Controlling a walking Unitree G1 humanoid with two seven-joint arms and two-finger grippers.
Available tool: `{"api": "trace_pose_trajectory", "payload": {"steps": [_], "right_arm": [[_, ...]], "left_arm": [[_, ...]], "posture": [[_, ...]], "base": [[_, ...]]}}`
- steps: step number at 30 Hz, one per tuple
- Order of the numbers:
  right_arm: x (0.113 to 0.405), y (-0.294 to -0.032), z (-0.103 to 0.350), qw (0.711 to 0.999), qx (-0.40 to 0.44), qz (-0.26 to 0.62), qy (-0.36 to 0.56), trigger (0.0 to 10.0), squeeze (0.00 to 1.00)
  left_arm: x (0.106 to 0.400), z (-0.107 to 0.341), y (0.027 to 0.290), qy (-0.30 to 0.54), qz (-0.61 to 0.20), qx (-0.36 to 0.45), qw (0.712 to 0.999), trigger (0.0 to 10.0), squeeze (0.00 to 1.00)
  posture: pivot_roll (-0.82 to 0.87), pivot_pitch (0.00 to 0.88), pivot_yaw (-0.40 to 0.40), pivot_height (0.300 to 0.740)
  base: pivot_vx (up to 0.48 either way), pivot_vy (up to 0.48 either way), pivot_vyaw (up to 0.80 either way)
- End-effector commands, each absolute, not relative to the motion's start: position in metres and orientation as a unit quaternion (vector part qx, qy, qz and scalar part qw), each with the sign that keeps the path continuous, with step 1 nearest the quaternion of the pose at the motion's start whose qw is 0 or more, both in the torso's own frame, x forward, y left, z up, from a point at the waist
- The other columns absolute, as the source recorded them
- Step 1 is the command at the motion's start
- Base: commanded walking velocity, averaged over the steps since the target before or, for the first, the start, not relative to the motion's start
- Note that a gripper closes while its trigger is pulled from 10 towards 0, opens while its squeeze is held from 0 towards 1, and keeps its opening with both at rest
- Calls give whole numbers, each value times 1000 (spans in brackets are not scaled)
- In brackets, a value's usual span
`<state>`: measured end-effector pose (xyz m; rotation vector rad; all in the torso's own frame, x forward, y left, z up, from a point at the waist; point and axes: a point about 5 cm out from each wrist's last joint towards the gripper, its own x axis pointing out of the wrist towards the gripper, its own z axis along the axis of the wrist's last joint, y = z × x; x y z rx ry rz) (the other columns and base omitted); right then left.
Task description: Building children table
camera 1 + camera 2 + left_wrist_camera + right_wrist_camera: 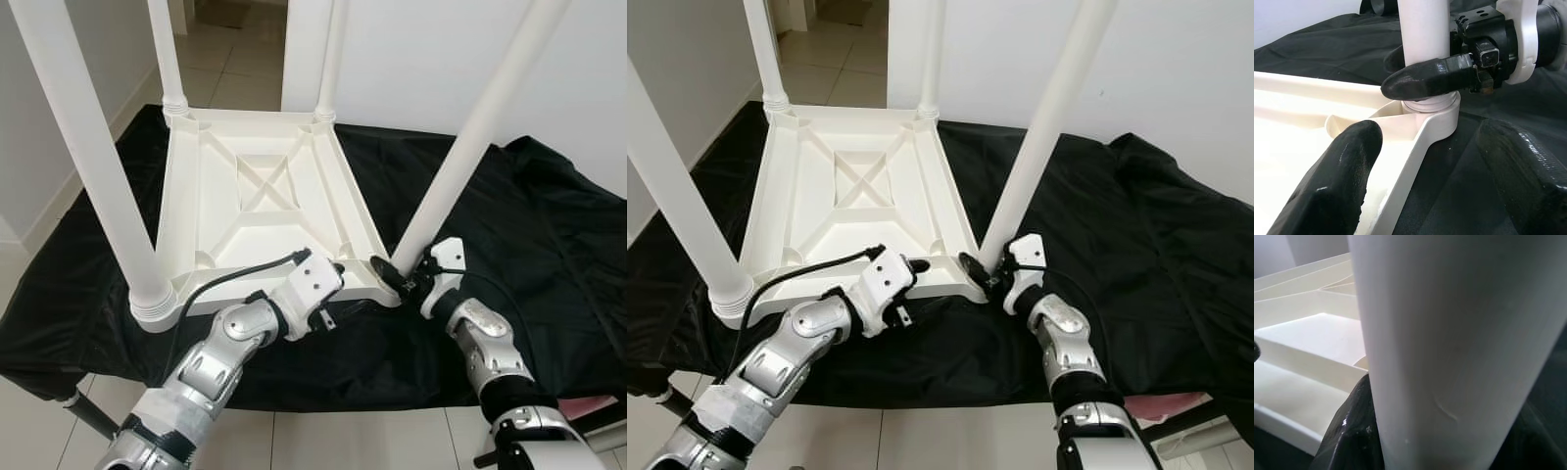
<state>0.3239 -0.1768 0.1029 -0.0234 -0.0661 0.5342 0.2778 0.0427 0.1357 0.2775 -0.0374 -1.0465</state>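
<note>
Leg (pixel 460 162) is leaning right; your right gripper (pixel 400 277) is clamping its base, left gripper (pixel 1420 196) spread beside the socket (pixel 1437 117).

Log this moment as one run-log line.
stage: fitting last leg | right gripper: shut on table leg at corner socket | left gripper: open, straddling tabletop rim | tabletop upside down on black cloth

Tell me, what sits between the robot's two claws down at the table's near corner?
The corner socket of the upturned tabletop and the foot of the near-right leg, seen from the left wrist; the right gripper clasps it.
</note>
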Motion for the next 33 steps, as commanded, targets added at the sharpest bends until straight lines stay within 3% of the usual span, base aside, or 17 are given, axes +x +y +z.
{"api": "trace_pose_trajectory", "payload": {"steps": [1, 13, 18, 25, 32, 33], "right_arm": [[322, -181, 102, 972, -9, 231, -38, 10000, 0], [314, -168, 100, 994, 0, 97, -44, 10000, 0], [305, -154, 84, 1000, 10, -21, 4, 10000, 0], [300, -122, 86, 999, 46, -6, 3, 10000, 0], [300, -122, 94, 999, 47, 7, -11, 10000, 0], [299, -120, 95, 999, 51, 10, -13, 10000, 1000]], "left_arm": [[275, 134, 42, -13, -509, 123, 852, 10000, 0], [271, 129, 41, -8, -509, 116, 853, 10000, 0], [274, 131, 41, -9, -508, 116, 854, 10000, 0], [274, 131, 42, -8, -505, 118, 855, 10000, 0], [274, 131, 43, -7, -506, 120, 854, 10000, 0], [275, 131, 44, -7, -505, 121, 855, 10000, 0]], "posture": [[16, 0, -103, 740], [2, 0, -92, 740], [0, 0, -94, 740], [5, 0, -94, 740], [8, 0, -92, 740], [10, 0, -94, 740]], "base": [[0, 0, 0], [0, 0, 0], [0, 0, 0], [0, 0, 0], [0, 0, 0], [0, 0, 0]]}}
